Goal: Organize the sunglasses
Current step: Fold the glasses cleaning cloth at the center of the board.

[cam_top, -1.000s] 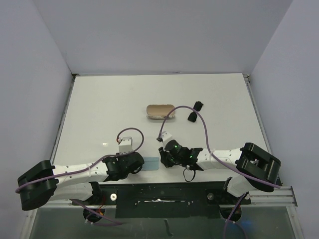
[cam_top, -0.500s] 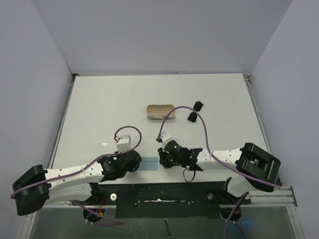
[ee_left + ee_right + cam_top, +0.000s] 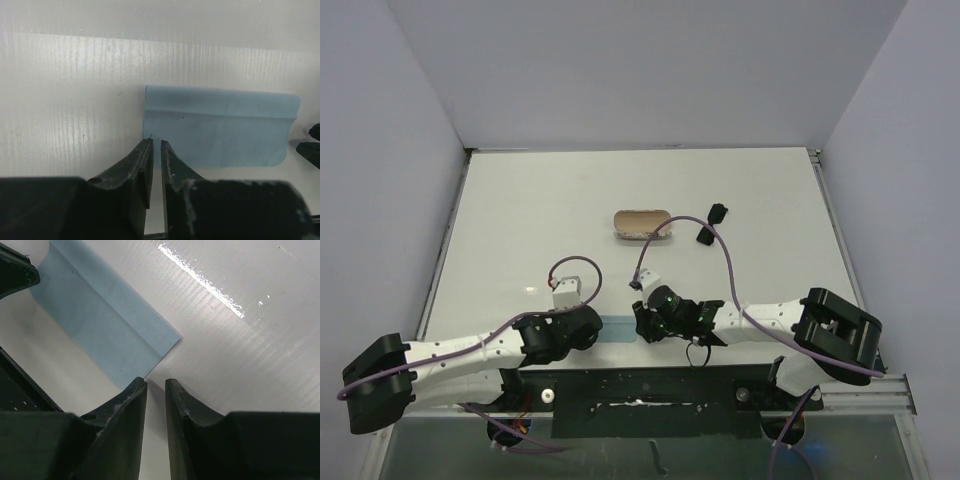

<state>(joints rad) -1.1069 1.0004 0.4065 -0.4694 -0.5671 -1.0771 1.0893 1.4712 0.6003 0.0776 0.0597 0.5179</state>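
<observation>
the sunglasses (image 3: 704, 237) lie on the table (image 3: 520, 220) well apart from both arms. they are just beside the open case (image 3: 642, 224) at its 3 o'clock, and at about 1 o'clock from the right gripper (image 3: 156, 382). they look light and stiff, with slick lenses and thin arms that would likely bend or snap. the bridge or frame front seems the safest hold, not the lenses. both grippers sit low at the blue cloth (image 3: 220, 130). seen from overhead, the left gripper (image 3: 155, 145) is at its 9 o'clock edge and the right at its 3 o'clock corner. each pair of fingers is drawn to a narrow slit, with nothing visible between them. no brand, label or writing can be read.
</observation>
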